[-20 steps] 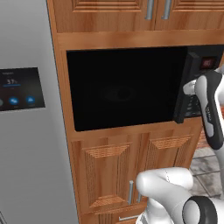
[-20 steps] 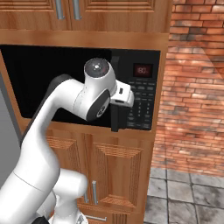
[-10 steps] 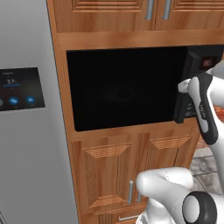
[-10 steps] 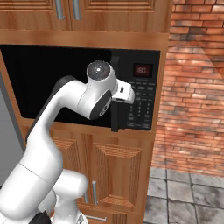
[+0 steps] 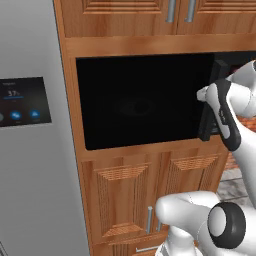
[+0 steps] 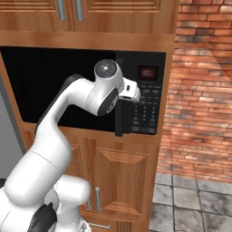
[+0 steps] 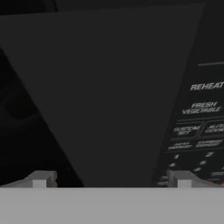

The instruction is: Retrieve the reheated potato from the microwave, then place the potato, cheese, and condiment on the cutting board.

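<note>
You are looking at a black built-in microwave (image 5: 142,107) set flush in a tall run of warm, grained wooden cabinets (image 5: 125,200), its wide glass door smooth, dark and closed, giving back nothing of what lies behind it. At the door's right edge stands the keypad panel (image 6: 147,106), matte black with rows of small pale buttons and a red display near its top; in the hand view you can read the words REHEAT and FRESH VEGETABLE on it. Your white arm, glossy with dark joints, bends up and across the front of the oven, and its gripper (image 7: 111,180) sits close to the seam where door meets keypad, the jaws spread wide with the door's dark upright handle between them, one grey fingertip (image 7: 40,179) before the glass and the other before the panel. To the left you see a flat grey refrigerator (image 5: 30,165) with a small dark touchscreen (image 5: 22,101). To the right runs a rough red brick wall (image 6: 201,81) above a floor (image 6: 190,206) of grey stone tiles. Raised-panel doors with slim metal handles (image 6: 97,199) fill the cabinet below.
</note>
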{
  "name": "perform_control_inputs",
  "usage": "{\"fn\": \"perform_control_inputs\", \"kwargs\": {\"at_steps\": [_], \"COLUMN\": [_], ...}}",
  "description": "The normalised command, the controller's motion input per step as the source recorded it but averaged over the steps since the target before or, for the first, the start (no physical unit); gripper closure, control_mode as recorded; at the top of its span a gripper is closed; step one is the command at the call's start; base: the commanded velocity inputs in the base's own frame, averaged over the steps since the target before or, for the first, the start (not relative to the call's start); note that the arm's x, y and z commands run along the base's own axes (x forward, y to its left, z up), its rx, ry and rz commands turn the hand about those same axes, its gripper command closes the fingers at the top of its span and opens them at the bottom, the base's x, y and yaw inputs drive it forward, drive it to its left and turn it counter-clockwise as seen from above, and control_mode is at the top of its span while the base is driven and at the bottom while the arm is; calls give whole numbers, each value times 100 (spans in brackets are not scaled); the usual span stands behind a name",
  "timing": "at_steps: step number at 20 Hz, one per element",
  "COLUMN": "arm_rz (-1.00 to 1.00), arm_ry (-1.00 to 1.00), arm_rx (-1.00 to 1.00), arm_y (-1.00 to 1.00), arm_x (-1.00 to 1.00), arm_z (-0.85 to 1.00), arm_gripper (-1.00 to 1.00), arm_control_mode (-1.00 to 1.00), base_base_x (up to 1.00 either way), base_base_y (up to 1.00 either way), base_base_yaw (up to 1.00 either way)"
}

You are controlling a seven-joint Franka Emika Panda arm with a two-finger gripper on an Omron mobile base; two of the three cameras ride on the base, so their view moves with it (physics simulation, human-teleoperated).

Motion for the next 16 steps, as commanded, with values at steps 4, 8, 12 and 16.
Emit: {"fn": "perform_control_inputs", "kwargs": {"at_steps": [4,8,12,16], "arm_rz": [0,0,0,0], "arm_ry": [-1,-4,-7,-2], "arm_rx": [0,0,0,2], "arm_y": [0,0,0,0], "arm_x": [36,35,29,26], "arm_z": [-1,-8,-20,-18], "arm_gripper": [-100,-100,100,100], "arm_control_mode": [-100,-100,-100,-100], "base_base_x": [0,0,0,0], "base_base_y": [0,0,0,0], "base_base_yaw": [0,0,0,0]}}
